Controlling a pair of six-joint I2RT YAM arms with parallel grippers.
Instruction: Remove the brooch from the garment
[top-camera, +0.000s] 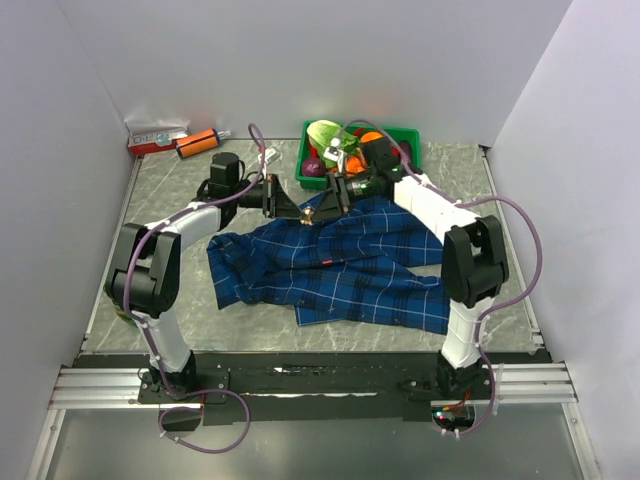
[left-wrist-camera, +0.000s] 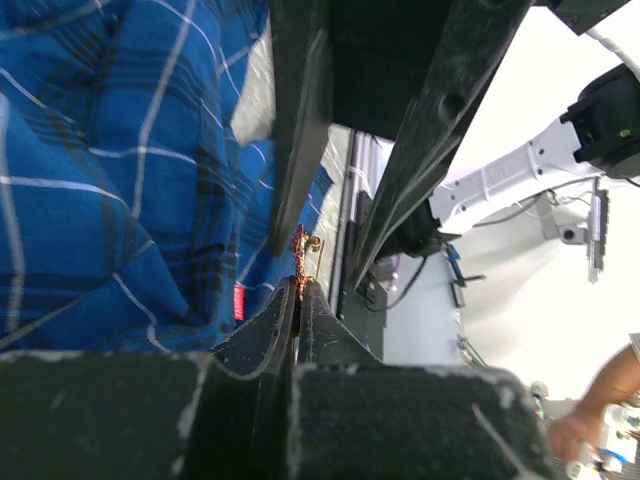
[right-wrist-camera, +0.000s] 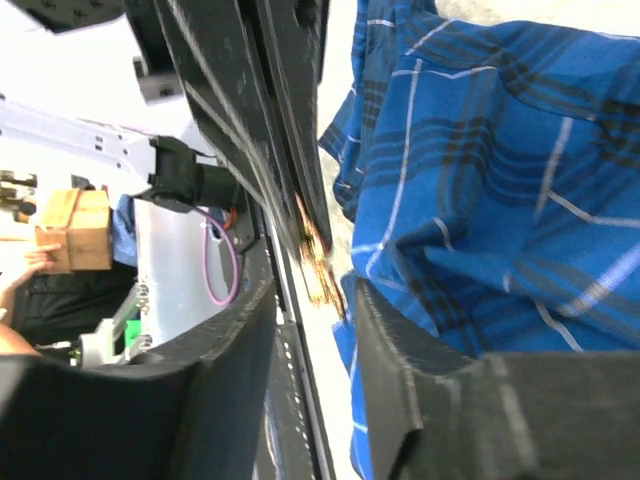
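Observation:
The garment (top-camera: 345, 270), a navy plaid shirt, lies spread on the marbled table, with its far edge below the grippers. It fills the left of the left wrist view (left-wrist-camera: 110, 170) and the right of the right wrist view (right-wrist-camera: 500, 200). The brooch (top-camera: 308, 213), a tiny gold ornament, sits between the two grippers. My left gripper (left-wrist-camera: 298, 285) is shut on the brooch (left-wrist-camera: 301, 250), which sticks out of the fingertips. My right gripper (right-wrist-camera: 315, 300) is open, its jaws either side of the brooch (right-wrist-camera: 318, 265), well above the cloth. The red tag (top-camera: 327, 263) is sewn mid-shirt.
A green bin (top-camera: 408, 136) of toy vegetables stands at the back, just behind my right arm. An orange tube (top-camera: 197, 142) and a white-and-red box (top-camera: 155, 138) lie at the back left. White walls close in three sides.

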